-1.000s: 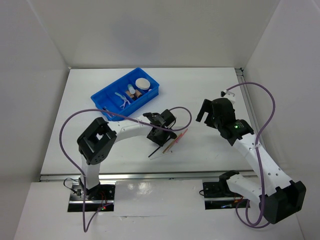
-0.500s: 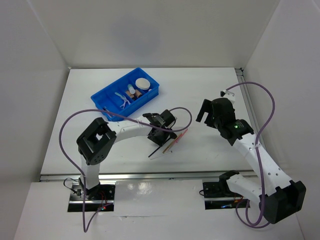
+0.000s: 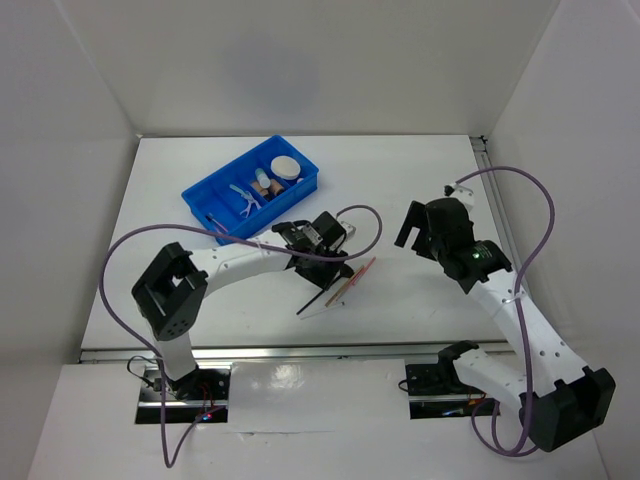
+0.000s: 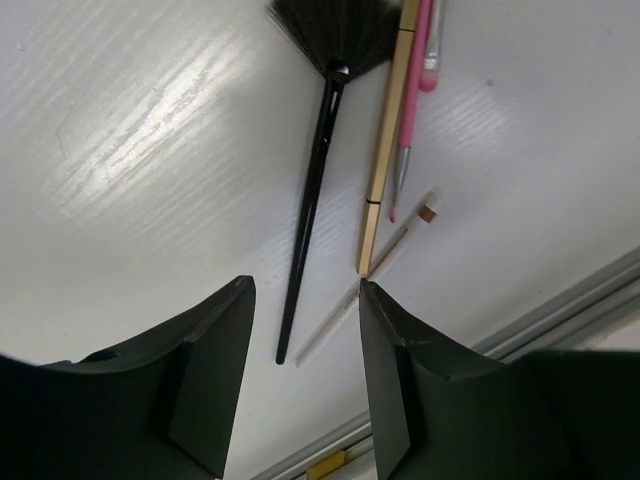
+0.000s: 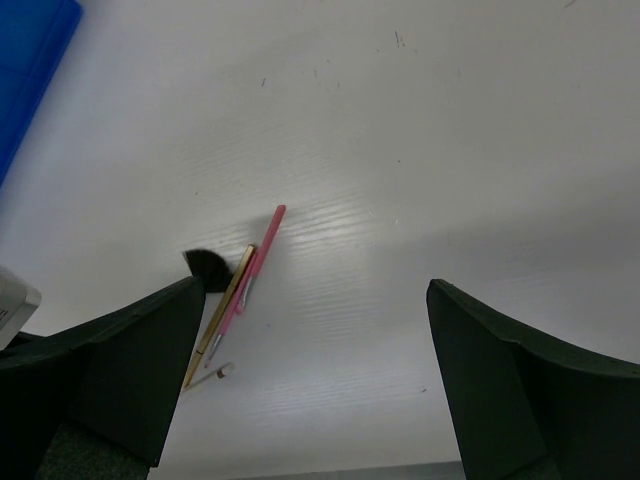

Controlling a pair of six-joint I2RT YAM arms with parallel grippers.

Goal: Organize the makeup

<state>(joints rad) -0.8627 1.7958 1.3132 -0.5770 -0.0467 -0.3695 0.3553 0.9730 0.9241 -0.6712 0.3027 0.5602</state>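
Observation:
A thin black fan brush (image 4: 318, 190), a gold pencil (image 4: 388, 150), a pink pencil (image 4: 412, 100) and a thin clear stick (image 4: 350, 300) lie together on the white table. In the top view this cluster (image 3: 342, 285) lies just in front of my left gripper (image 3: 325, 262). My left gripper (image 4: 305, 300) is open and empty, above the brush handle's tip. My right gripper (image 3: 412, 222) is open and empty, to the right of the cluster. In its own view (image 5: 315, 300) the pink pencil (image 5: 255, 262) shows near its left finger. A round cream compact (image 3: 286, 168) and pale tubes (image 3: 262, 184) lie in the bin.
The blue divided bin (image 3: 208, 190) stands at the back left; its corner shows in the right wrist view (image 5: 30, 60). Purple cables loop over both arms. A metal rail (image 3: 300, 351) runs along the table's near edge. Walls enclose the table.
My left arm's elbow has swung left and its gripper has shifted slightly back toward the bin. The brushes and pencils have not moved. The right arm is nearly still.

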